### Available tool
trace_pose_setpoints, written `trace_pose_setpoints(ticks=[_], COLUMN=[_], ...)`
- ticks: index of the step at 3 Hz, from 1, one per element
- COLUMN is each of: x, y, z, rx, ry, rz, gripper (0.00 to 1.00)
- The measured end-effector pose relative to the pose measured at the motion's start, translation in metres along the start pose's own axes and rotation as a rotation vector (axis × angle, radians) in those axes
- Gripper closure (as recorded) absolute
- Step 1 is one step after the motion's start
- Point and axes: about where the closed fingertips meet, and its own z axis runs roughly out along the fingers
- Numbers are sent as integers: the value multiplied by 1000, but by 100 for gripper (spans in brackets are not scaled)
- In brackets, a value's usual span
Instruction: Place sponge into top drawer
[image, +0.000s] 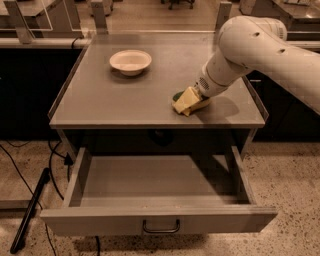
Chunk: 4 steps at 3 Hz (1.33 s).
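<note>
The sponge (178, 96) lies on the grey tabletop near its front right. Only a dark green patch and some pale yellow show beside the gripper. My gripper (189, 102) is down at the tabletop right on the sponge, and the white arm reaches in from the right. The top drawer (155, 186) is pulled wide open below the tabletop. Its inside is bare, and its front panel carries a small dark bar handle (161, 227).
A cream round bowl (130, 61) stands at the back left of the tabletop (115, 100). A black cable and a dark rod (30, 210) lie on the speckled floor to the left. Dark cabinets flank the table.
</note>
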Motion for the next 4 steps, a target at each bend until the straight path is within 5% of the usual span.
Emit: trace_pose_setpoints(ticks=[1,2,3,4], x=[-2,-2,7,7], y=[10,22,32,35], z=[-25,-54,-87,-86], rx=[11,9,-49,-52], ry=[-21,-60,-92,-94], rz=[-22,-69,-138,-211], gripper=[100,100,100,100])
